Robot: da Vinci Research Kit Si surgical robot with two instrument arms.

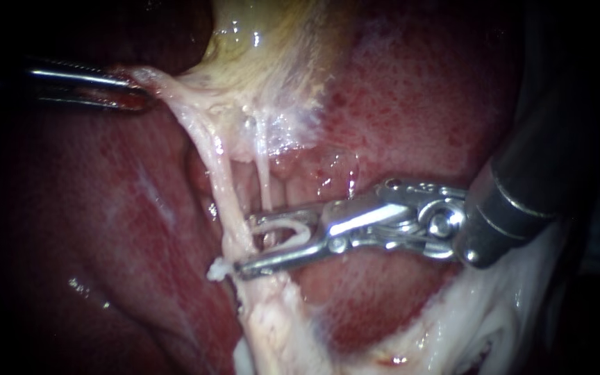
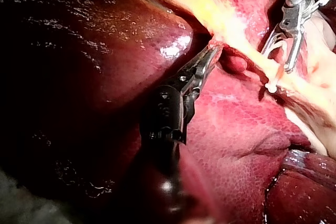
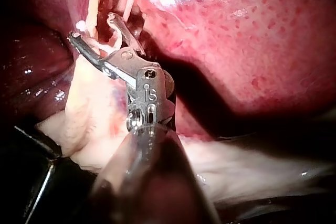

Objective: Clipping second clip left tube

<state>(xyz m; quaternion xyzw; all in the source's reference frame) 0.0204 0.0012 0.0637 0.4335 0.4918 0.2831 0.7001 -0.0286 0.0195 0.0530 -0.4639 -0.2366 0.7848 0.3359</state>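
— So, where does the left tube lie?

— It runs down from the gallbladder as a pale, stretched cord over the liver. A thinner right tube lies just beside it.

— And the right instrument?

— Its pincer reaches across from the right and straddles the left tube low down, one jaw on either side. The jaws stand apart, and a white clip sits between them. As far as I can tell it touches both. The clip's open end faces the tube.

— Anything else on that tube?

— A small white nub sticks out from it just beside the tip of the lower jaw. I cannot tell what it is.

— What about the left instrument?

— It comes in from the left, high up. Its pincer is closed on pale tissue at the gallbladder's lower edge, and that tissue is drawn out towards it. The left wrist view shows the same, with the tissue at the jaw tips and a narrow gap between the jaws.
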